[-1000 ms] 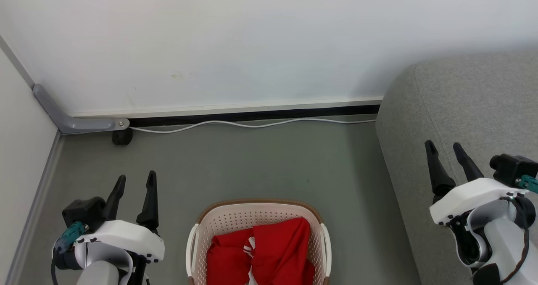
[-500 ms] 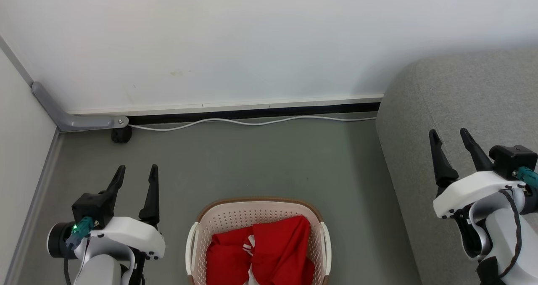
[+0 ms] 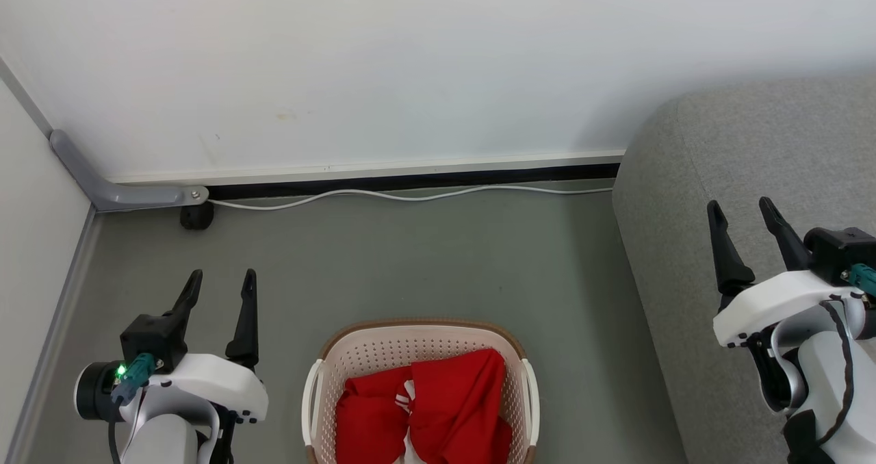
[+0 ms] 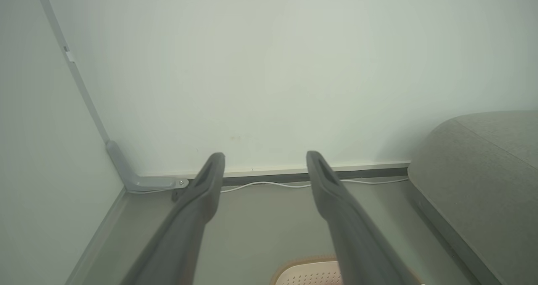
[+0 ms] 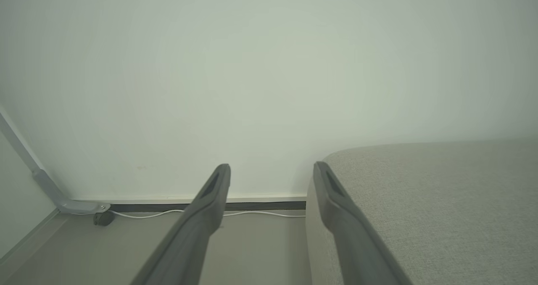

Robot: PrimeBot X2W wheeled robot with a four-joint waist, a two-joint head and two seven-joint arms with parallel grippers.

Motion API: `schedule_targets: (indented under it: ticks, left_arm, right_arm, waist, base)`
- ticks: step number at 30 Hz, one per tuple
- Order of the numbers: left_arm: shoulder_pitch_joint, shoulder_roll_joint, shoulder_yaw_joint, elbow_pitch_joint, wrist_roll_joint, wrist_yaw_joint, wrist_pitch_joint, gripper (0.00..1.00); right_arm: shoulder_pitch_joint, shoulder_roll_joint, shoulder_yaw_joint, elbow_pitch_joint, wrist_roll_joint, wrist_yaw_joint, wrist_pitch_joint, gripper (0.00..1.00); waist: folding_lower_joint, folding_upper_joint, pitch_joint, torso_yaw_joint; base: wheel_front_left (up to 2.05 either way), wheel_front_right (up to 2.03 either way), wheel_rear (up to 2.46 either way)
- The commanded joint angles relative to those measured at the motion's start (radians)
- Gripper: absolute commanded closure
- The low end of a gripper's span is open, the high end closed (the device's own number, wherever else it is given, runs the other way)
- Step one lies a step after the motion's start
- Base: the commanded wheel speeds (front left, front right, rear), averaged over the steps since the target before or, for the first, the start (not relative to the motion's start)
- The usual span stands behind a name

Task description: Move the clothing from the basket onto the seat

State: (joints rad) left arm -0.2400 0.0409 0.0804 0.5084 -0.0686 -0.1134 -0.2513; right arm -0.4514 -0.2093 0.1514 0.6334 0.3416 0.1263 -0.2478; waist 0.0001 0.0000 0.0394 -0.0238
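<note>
Clothing (image 3: 445, 409) is lying crumpled inside the basket (image 3: 410, 351), which is standing on the floor (image 3: 445, 259) between the two arms. The left fingers (image 3: 245, 313) are hovering over the floor beside the basket, spread wide and holding nothing. The right fingers (image 3: 724, 252) are hovering above the edge of the seat (image 3: 753, 142), likewise spread wide and empty. A white cable (image 3: 410, 197) is running along the wall base.

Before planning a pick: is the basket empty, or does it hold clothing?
Not empty. Red clothing lies bunched inside the basket; its near part is cut off by the picture edge.
</note>
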Motion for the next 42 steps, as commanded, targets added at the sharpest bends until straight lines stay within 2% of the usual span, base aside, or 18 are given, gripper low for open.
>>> schedule_targets:
  ticks: [1, 8, 16, 36, 42]
  left_arm:
    - [-0.053, 0.015, 0.034, -0.021, 0.006, 0.0, -0.01, 0.0]
    - [-0.057, 0.012, 0.025, -0.007, -0.001, -0.004, -0.01, 0.0]
    - [-0.083, 0.01, -0.015, 0.015, -0.027, -0.008, -0.01, 0.0]
    - [-0.243, 0.009, -0.321, 0.132, -0.274, 0.049, -0.01, 0.0]
    - [-0.309, 0.009, -0.426, 0.181, -0.345, 0.05, -0.01, 0.0]
  right_arm:
    - [-0.027, -0.003, 0.008, -0.023, -0.008, 0.004, -0.014, 0.0]
    - [-0.033, -0.001, -0.001, -0.05, -0.006, 0.004, -0.014, 0.0]
    - [-0.066, -0.004, -0.009, -0.121, -0.004, 0.004, -0.014, 0.0]
    - [-0.234, -0.061, -0.013, -0.311, 0.008, 0.004, -0.014, 0.0]
    - [-0.289, -0.062, 0.002, -0.347, 0.012, 0.004, -0.014, 0.0]
  waist:
    - [0.0, 0.0, 0.001, 0.0]
    - [0.0, 0.0, 0.032, -0.002]
    - [0.0, 0.0, 0.131, -0.012]
    - [0.0, 0.0, 0.531, -0.031]
    - [0.0, 0.0, 0.633, -0.047]
  base:
    - [0.0, 0.0, 0.0]
    - [0.0, 0.0, 0.0]
    - [0.0, 0.0, 0.0]
    - [0.0, 0.0, 0.0]
    - [0.0, 0.0, 0.0]
